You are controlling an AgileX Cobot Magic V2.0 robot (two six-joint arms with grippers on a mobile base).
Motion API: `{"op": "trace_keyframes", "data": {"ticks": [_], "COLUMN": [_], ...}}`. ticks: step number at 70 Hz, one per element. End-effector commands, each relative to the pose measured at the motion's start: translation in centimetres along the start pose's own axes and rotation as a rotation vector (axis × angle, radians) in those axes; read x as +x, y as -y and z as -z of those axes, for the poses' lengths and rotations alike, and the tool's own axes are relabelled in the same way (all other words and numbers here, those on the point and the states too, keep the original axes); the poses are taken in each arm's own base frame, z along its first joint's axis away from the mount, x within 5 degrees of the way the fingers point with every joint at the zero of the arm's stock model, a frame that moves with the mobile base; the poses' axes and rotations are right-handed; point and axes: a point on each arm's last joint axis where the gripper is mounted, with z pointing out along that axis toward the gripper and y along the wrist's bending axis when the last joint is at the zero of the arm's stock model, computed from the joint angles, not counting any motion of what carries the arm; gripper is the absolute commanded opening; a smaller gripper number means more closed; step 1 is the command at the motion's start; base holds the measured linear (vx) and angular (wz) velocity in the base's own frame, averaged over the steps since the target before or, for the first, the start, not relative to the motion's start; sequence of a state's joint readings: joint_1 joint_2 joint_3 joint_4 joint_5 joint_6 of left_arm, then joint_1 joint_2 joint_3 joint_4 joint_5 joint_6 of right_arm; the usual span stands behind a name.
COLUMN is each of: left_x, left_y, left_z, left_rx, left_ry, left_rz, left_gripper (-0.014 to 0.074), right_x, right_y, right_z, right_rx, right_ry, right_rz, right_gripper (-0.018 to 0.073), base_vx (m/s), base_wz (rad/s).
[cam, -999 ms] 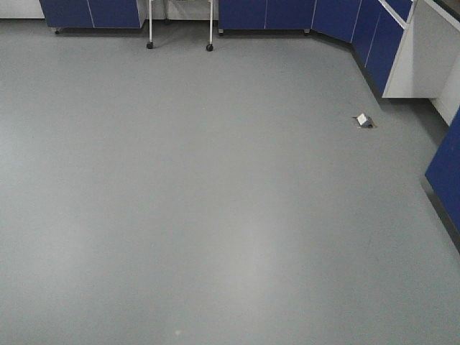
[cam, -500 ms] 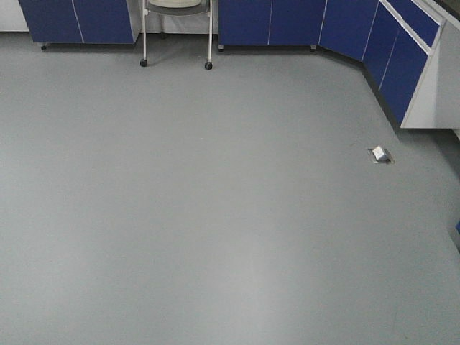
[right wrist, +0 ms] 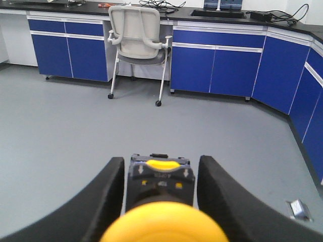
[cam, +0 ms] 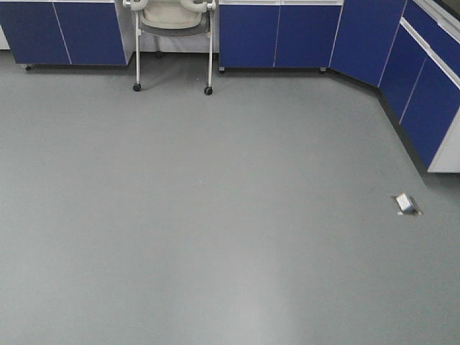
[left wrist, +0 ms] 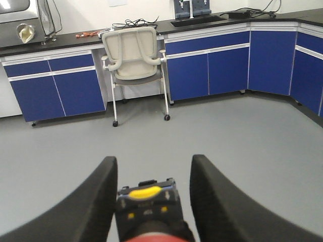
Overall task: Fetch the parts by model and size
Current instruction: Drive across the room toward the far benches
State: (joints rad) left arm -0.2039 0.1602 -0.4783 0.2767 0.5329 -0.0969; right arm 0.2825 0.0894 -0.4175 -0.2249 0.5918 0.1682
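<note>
While both pincers (left wrist: 153, 169) (right wrist: 161, 164) hold switches (left wrist: 147, 204) (right wrist: 160, 184), grey floor (cam: 215, 215) meets blue cabinets (cam: 280, 36).

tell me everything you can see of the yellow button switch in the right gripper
The yellow-capped switch is held in the right gripper, black fingers pressing its sides, off the grey floor. Its rounded yellow cap, blurred, faces the camera; behind it come a black body and a blue-grey base with a yellow insert and small arrow marks.

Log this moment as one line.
left gripper: holds red-capped switch | right gripper: holds yellow-capped switch | ahead: chair, blue cabinets
</note>
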Motion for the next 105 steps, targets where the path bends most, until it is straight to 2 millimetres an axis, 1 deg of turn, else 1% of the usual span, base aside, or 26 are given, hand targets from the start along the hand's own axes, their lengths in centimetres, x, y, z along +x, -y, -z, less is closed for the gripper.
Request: {"op": "trace_keyframes", "data": {"ticks": [1,60,105], "left_x": [-1.43,-1.42,-1.42], "left_y": [-0.08,-0.06,-0.06], "left_z": [0.16,0.04,0.04], "left_rx": [0.002,0.002,0.002], "left_ry": [0.09,0.084,0.084], "left_rz": [0.002,0.001,0.001], "left_gripper": [-0.0006,-0.0006,-0.0006], "right_x": [-1.45,-1.45,-1.45], "right_y": [0.0,0.0,0.0], "right_z": [0.24,0.24,0.24], "right_rx": [-0.001,-0.001,-0.001], "right_ry": [0.092,0.092,0.092], "right_rz": [0.021,0.021,0.021], "right_gripper": [-0.0006,-0.0006,-0.0006], "base_vx": [0.66,0.63,0.5], "base_wz": [0.0,-0.02,0.02]}}
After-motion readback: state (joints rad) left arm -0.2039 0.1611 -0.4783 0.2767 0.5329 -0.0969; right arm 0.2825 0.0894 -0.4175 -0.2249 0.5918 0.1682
